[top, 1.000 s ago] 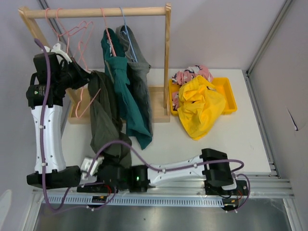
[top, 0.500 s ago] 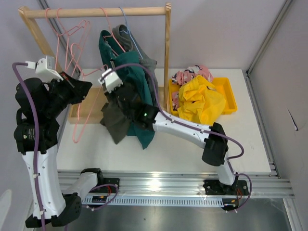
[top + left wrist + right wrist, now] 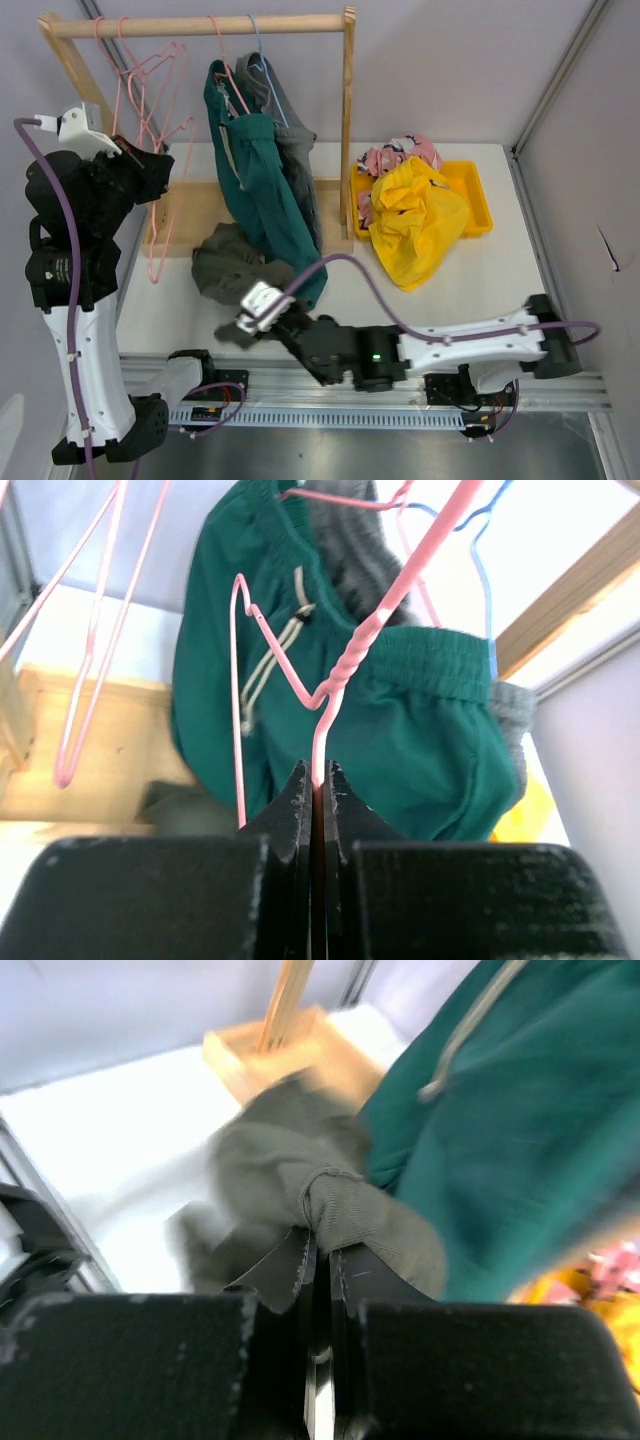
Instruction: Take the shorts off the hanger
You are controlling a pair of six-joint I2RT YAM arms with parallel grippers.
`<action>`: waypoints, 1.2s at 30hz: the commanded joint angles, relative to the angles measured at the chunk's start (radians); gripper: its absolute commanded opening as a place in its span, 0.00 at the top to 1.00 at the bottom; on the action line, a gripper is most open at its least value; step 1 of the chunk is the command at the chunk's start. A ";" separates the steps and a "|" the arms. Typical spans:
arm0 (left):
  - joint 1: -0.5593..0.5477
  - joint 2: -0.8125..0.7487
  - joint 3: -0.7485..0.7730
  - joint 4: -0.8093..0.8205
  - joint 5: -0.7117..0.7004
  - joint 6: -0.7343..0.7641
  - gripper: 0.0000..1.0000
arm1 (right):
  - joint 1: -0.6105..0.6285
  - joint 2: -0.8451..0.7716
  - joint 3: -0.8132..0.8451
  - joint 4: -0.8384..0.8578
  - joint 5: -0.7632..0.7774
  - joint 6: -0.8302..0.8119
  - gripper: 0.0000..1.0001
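Robot lab, a walled-off test cell. White table boxed in by plain grey panels held on aluminium posts. Left arm and right arm are bolted to a slotted metal rail at the near edge, with purple cable looping loose over the table. Staged props: small wooden rack far left, yellow bin far right.

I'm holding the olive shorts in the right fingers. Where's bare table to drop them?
Bare table lies in front of the yellow bin, right of the teal shorts. The bin is heaped full, and the olive shorts crowd the rack base.
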 commanded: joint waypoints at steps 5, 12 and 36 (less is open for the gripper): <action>-0.004 -0.042 -0.109 0.106 -0.018 0.025 1.00 | 0.012 -0.361 0.134 0.023 0.243 -0.238 1.00; -0.004 -0.051 -0.161 0.126 -0.023 0.044 1.00 | -0.316 -0.271 0.571 -0.301 0.079 -0.195 1.00; -0.019 0.003 -0.123 0.118 -0.064 0.073 1.00 | -1.223 -0.183 0.199 -0.145 -0.422 0.354 1.00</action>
